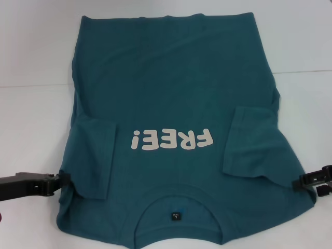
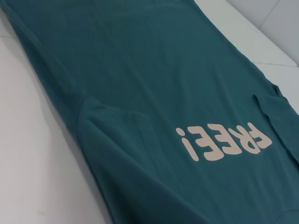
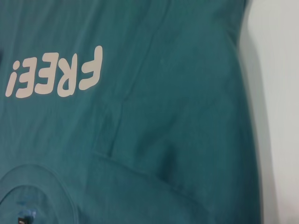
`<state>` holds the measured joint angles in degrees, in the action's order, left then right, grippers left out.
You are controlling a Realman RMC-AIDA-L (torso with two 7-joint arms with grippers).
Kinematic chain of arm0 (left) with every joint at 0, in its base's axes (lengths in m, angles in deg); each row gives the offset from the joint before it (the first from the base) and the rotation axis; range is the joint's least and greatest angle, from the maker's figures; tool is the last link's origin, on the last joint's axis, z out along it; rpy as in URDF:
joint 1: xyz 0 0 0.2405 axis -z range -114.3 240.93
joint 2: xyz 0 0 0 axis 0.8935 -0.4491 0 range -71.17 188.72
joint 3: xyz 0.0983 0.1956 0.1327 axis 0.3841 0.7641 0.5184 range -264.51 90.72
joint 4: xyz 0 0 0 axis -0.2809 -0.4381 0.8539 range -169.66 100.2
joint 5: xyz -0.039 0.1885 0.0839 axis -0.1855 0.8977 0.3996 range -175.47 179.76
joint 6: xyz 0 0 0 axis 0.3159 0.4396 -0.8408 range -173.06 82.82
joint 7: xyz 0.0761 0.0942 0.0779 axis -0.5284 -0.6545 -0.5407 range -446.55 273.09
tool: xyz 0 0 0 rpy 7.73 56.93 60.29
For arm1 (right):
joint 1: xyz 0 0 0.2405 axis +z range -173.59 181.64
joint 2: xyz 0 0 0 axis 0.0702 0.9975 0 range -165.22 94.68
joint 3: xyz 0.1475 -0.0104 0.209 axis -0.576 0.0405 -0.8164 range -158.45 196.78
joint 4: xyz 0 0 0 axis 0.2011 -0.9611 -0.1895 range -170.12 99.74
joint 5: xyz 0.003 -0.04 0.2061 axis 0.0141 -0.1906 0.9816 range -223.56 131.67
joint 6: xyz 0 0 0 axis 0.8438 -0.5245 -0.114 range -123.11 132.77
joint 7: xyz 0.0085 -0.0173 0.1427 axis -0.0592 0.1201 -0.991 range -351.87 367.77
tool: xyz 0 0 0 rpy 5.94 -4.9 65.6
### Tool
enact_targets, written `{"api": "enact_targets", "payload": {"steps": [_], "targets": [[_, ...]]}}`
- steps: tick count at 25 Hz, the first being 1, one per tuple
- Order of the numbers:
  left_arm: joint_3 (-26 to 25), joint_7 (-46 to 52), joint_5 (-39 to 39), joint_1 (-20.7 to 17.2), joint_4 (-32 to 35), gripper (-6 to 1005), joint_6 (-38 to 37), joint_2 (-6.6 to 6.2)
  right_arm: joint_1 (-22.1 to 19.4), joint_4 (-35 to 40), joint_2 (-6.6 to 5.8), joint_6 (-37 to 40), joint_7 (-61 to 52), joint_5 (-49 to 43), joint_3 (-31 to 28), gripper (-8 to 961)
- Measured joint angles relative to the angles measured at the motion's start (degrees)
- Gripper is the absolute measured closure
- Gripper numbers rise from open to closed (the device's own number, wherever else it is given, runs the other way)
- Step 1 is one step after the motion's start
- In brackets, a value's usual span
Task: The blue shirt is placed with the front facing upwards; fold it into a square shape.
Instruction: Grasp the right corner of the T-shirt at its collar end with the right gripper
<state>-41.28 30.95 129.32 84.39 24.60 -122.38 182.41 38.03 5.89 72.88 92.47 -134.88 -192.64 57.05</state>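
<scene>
Head view shows me the blue shirt (image 1: 171,93) lying front up on the white table (image 1: 31,119), collar (image 1: 177,207) nearest the robot and hem at the far edge, with the "FREE!" lettering (image 1: 172,140) reading upside down from here. Both short sleeves, one on the robot's left (image 1: 93,158) and one on its right (image 1: 250,142), lie folded in over the chest. My left gripper (image 1: 63,179) sits at the shirt's left shoulder edge and my right gripper (image 1: 302,180) at the right shoulder edge, each touching or just beside the cloth; the left is shut, pinching the fabric edge, but I cannot tell whether the right is apart, together or pinched on fabric.

I judge the step in hand to be taking both shoulder corners to carry the collar end over toward the hem. To do it well I want both grips at matching spots on the shoulder seam, catching the sleeve layer together with the body layer, then lifting evenly so the fold line runs straight across.

Neither wrist view shows its own fingers, only cloth and lettering. The shirt's nearest edge below the collar is in sight in the head view, but the hem corners are hard to read.
</scene>
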Motion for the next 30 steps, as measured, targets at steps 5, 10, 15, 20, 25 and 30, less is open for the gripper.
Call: {"api": "enact_targets", "payload": {"steps": [5,10,15,20,25,30], "targets": [[0.06,0.00,0.00,0.11,0.00,997,0.00,0.03,0.00,-0.27,0.24,-0.18,-0.10,0.00,0.29,120],[0.09,0.00,0.00,0.12,-0.05,997,0.00,0.03,0.27,-1.38,0.80,-0.46,-0.06,0.13,0.64,123],[0.09,-0.01,0.00,0.28,-0.09,997,0.00,0.03,0.42,-1.68,1.01,-0.77,0.07,1.20,0.06,126],[0.09,-0.12,0.00,0.39,-0.10,997,0.00,0.03,0.36,-1.90,1.01,-1.73,0.08,2.17,-0.09,129],[0.09,-0.14,0.00,0.44,-0.09,998,0.00,0.03,0.47,-3.60,0.64,-2.82,0.08,1.97,-0.06,211],[0.09,-0.17,0.03,0.63,-0.18,998,0.00,0.03,0.54,-4.11,0.26,-3.34,-0.06,1.79,0.24,589]]}}
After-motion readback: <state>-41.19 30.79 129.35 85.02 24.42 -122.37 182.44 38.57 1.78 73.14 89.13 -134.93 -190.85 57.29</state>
